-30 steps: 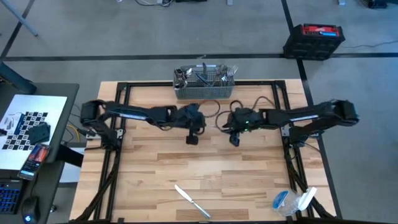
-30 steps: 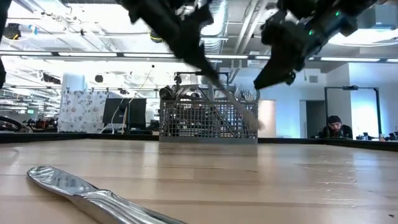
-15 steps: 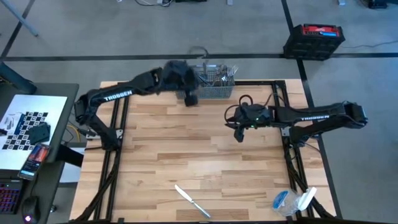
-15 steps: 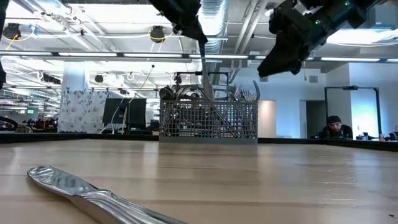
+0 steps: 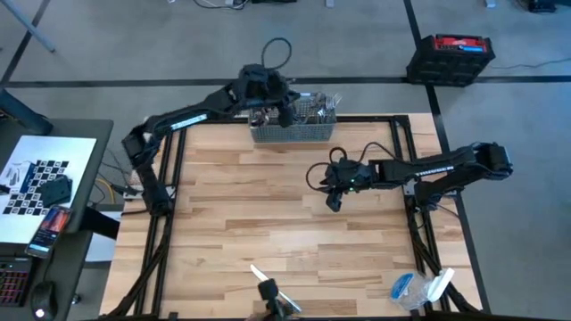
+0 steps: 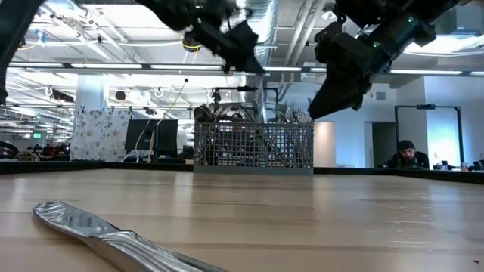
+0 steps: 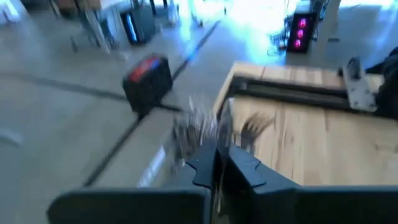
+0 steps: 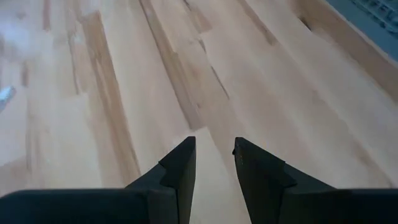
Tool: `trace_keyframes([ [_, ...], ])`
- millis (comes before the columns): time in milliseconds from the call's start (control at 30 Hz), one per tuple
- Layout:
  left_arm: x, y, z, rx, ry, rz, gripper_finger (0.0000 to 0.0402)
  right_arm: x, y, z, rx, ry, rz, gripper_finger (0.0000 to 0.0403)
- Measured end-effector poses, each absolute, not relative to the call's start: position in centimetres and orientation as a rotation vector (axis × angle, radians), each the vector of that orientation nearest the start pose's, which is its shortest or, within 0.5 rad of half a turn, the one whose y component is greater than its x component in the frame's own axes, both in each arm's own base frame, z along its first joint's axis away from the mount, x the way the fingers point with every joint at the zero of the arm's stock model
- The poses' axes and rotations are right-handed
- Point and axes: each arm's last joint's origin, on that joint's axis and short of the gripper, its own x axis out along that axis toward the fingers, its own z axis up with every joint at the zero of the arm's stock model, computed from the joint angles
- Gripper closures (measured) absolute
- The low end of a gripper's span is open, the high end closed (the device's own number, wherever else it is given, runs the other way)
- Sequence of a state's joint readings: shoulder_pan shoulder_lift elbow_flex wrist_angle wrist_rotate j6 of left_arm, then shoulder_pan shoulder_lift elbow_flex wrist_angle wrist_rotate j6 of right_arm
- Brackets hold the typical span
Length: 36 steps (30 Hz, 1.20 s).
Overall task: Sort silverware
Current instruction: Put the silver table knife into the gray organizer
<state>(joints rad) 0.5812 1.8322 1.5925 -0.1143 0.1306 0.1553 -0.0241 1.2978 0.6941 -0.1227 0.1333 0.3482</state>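
Table knife [image 5: 275,290]: lay alone near the desk's [image 5: 268,223] front edge, at 6 o'clock in the high view; in the low view it was the nearest object.
Right pincer [image 5: 333,201]: hung over the desk just right of centre, at about 2 o'clock from the knife; fingers [image 8: 180,168] stood partly spread, nothing between them.
Left pincer [image 5: 287,113]: was above the basket [image 5: 291,132], pressed together; whether it pinched a piece could not be told.
Silverware [image 5: 308,108]: stood bunched in the wire-mesh basket at the desk's far edge, 12 o'clock.
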Motion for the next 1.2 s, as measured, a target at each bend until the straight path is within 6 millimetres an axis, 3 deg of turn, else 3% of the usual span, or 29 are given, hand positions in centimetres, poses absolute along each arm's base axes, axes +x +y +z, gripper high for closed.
trace_keyframes([
  [133, 37.5, 24.2, 30.2, -0.023, 0.396, 0.426, 0.0398, 25.7, -0.5, 20.4, 0.289, 0.692, -0.255, 0.0301],
  [267, 37.8, 24.5, 30.0, -0.059, 0.419, 0.432, 0.0369, 25.7, 0.0, 20.4, 0.283, 0.697, -0.239, 0.0301],
  [433, 36.9, 24.1, 32.3, -0.014, 0.551, 0.439, 0.0303, 25.6, 0.1, 20.3, 0.279, 0.706, -0.236, 0.0301],
  [567, 34.8, 21.5, 35.8, -0.056, 0.746, 0.387, 0.0264, 25.4, 0.2, 20.1, 0.274, 0.735, -0.237, 0.0301],
  [700, 33.2, 15.2, 37.1, -0.065, 0.978, 0.154, 0.0250, 25.4, 0.7, 20.1, 0.250, 0.743, -0.213, 0.0301],
  [867, 33.1, 5.0, 35.4, -0.061, 1.233, -0.058, 0.0257, 26.1, 1.6, 20.4, 0.192, 0.672, -0.149, 0.0301],
  [967, 33.5, -0.8, 33.0, -0.024, 1.299, -0.080, 0.0265, 27.1, 2.3, 20.3, 0.150, 0.609, -0.102, 0.0301],
  [1067, 33.7, -6.0, 29.5, 0.019, 1.296, -0.108, 0.0269, 28.3, 3.2, 19.5, 0.127, 0.561, -0.055, 0.0301],
  [1200, 33.0, -11.5, 24.9, -0.008, 1.227, -0.181, 0.0271, 29.4, 4.7, 17.1, 0.126, 0.602, 0.036, 0.0301],
])
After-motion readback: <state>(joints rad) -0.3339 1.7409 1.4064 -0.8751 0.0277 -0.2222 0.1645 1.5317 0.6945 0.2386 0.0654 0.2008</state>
